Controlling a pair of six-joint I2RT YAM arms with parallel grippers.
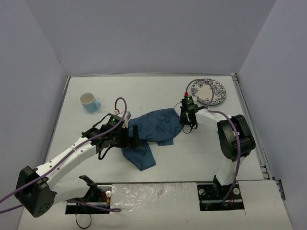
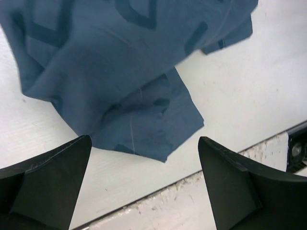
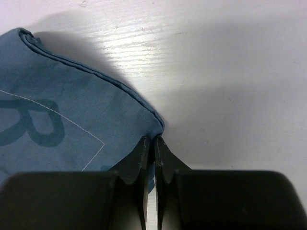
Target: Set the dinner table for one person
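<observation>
The bench (image 1: 158, 93) carries a crumpled blue placemat (image 1: 153, 130) at its centre, and the step in hand appears to be spreading it flat. The right gripper (image 3: 154, 142) has its jaws clenched on the mat's right corner. The left gripper (image 2: 144, 143) hangs with jaws released over a near flap, which it should pinch next. Bare bench lies near and right of the mat, with the cup (image 1: 89, 102) far left and the plate (image 1: 208, 91) far right, both well apart from the cloth.

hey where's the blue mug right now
In the top view, the mug stands upright at the far left of the table, apart from the crumpled placemat in the middle and across from the plate at far right.
</observation>
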